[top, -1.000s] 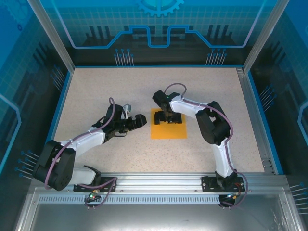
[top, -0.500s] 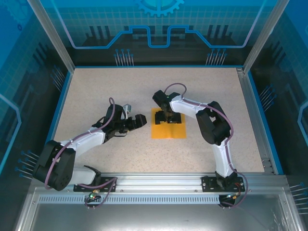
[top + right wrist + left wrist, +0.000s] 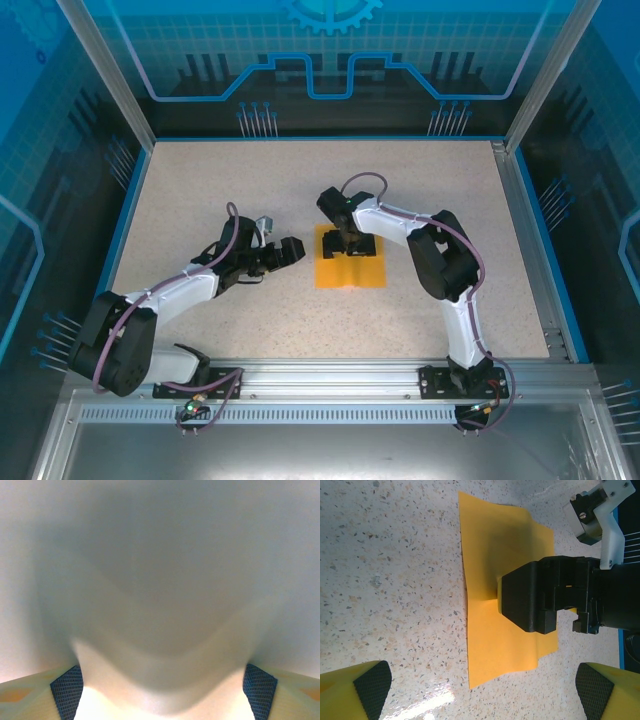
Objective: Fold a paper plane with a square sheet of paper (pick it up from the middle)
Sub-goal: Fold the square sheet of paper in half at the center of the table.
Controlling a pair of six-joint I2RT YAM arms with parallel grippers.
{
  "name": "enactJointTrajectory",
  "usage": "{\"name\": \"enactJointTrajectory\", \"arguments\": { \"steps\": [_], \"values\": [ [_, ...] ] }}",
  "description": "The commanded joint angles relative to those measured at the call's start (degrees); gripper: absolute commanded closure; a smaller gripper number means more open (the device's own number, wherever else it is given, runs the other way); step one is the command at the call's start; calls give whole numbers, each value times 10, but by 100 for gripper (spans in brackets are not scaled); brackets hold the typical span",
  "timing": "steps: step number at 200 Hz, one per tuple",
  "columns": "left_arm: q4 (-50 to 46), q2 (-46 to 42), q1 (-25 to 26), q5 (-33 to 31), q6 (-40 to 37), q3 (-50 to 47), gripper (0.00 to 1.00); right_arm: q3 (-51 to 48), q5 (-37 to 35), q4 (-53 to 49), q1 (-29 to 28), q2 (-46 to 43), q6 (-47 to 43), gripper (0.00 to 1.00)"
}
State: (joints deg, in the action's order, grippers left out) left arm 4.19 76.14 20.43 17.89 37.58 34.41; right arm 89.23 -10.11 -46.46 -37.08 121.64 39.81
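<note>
The square sheet of paper lies orange-yellow on the speckled table, near the centre. My right gripper points straight down on the sheet's middle, its black fingers spread wide and touching it. In the left wrist view the paper buckles up slightly around the right gripper. In the right wrist view the paper is a pale blur humped between the mesh pads. My left gripper hovers open just left of the sheet, with nothing between its yellow fingertips.
The speckled table is bounded by a blue rim and glass walls on the left, back and right. A metal rail carrying both arm bases runs along the near edge.
The right gripper's fingers have drawn in a little on the sheet, and the paper has bunched slightly between them. Neither arm has otherwise moved.
</note>
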Motion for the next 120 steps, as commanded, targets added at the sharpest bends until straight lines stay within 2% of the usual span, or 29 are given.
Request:
{"name": "enactJointTrajectory", "arguments": {
  "steps": [1, 39, 75, 98, 120],
  "values": [
    [-11, -6, -2, 12, -5, 18, 1, -5, 18, -11, 3, 23, -9, 17],
    [-15, -10, -1, 9, -5, 18, 1, -6, 20, -8, 6, -5, -14, 43],
    [-20, -14, -1, 0, -2, 18, 1, -33, 38, 22, 7, -61, -21, 59],
    [-14, -10, -7, 8, 12, 15, 1, -69, 85, 65, 10, -105, -27, 68],
    [16, 5, -26, 58, 36, 12, 1, -120, 179, 141, 22, -155, -24, 68]
  ]
}}
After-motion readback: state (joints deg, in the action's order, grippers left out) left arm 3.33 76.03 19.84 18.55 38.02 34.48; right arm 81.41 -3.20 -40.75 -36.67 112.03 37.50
